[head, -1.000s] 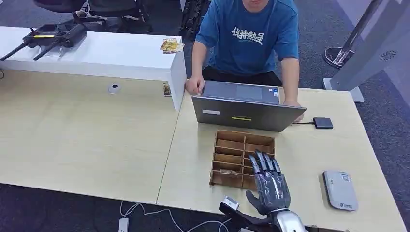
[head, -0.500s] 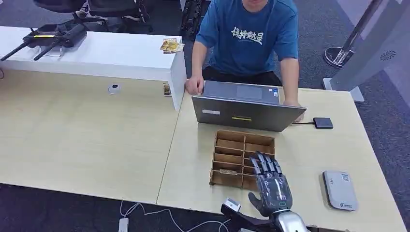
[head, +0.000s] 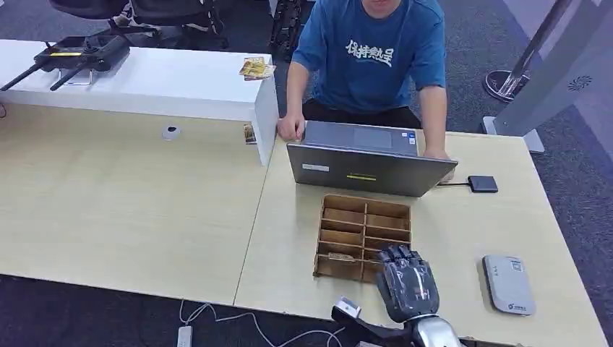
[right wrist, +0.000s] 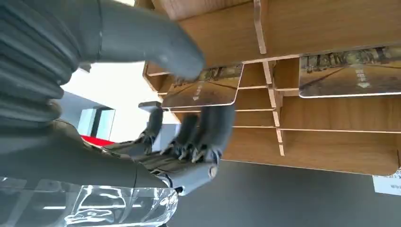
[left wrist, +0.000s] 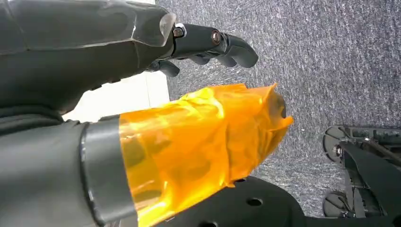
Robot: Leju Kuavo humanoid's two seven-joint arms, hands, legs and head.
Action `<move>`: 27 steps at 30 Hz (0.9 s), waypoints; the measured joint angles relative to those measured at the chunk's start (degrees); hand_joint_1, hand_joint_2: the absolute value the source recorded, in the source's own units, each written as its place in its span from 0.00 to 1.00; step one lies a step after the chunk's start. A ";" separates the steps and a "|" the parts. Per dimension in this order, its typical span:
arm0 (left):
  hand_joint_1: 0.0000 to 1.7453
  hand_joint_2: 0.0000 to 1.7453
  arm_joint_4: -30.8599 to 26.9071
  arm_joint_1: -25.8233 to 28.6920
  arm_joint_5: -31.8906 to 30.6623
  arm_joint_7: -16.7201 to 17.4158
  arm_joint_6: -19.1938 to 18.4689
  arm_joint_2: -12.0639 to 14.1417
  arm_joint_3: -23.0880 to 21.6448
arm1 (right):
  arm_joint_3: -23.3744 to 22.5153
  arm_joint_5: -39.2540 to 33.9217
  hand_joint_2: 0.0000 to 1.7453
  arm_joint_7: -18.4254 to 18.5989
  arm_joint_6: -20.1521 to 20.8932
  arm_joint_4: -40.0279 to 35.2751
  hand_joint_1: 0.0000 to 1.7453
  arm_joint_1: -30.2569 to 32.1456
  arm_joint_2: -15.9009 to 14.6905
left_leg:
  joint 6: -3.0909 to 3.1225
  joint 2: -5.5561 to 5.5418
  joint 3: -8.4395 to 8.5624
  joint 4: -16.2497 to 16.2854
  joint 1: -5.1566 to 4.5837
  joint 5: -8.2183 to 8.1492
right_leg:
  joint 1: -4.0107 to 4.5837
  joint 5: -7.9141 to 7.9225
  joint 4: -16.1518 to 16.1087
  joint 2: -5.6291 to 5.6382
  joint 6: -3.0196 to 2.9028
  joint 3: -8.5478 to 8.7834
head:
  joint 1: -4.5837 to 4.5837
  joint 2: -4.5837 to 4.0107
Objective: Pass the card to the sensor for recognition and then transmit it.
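A wooden divided box [head: 354, 215] stands on the table in front of a laptop. My right hand [head: 406, 284] hangs over the box's near right corner with its fingers curled down into a slot. In the right wrist view the thumb [right wrist: 161, 45] lies on one face of a brown card [right wrist: 204, 90] and the fingers [right wrist: 203, 132] on the other, pinching it in its slot. A second card [right wrist: 350, 73] sits in the neighbouring slot. The grey-white card sensor [head: 508, 284] lies flat to the right of the hand. My left hand [left wrist: 94, 90], its thumb wrapped in orange tape, hangs over the carpet holding nothing.
A person in a blue shirt [head: 376, 58] sits behind the laptop [head: 369, 170] with both hands at it. A small black device [head: 482, 183] on a cable lies right of the laptop. A white raised counter [head: 144, 83] runs along the back left.
My right hand's fingers, stretched out over the box a second ago, have curled down into it and closed around the card. The hand has drawn slightly nearer.
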 joint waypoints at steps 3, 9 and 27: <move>0.00 0.00 0.00 0.00 0.00 0.00 0.00 0.00 0.00 | 0.02 0.00 1.00 0.00 0.00 -0.07 0.79 -0.05 0.00 | 0.00 0.00 0.00 0.00 0.00 0.00 | 0.00 0.00 0.00 0.00 0.00 0.00 | 0.00 0.00; 0.00 0.00 0.00 0.00 0.00 0.00 0.00 0.00 0.00 | 0.04 0.00 1.00 0.00 0.02 -0.07 0.79 -0.32 0.00 | 0.00 0.00 0.00 0.00 0.00 0.00 | 0.00 0.00 0.00 0.00 0.00 0.00 | -0.02 0.00; 0.00 0.00 0.00 0.00 0.00 0.00 0.07 0.00 0.00 | 0.17 0.13 1.00 0.00 -0.35 -0.07 0.00 -0.24 0.00 | 0.00 0.00 0.00 0.00 0.00 0.00 | 0.00 0.00 0.00 0.00 0.00 0.00 | 0.00 0.00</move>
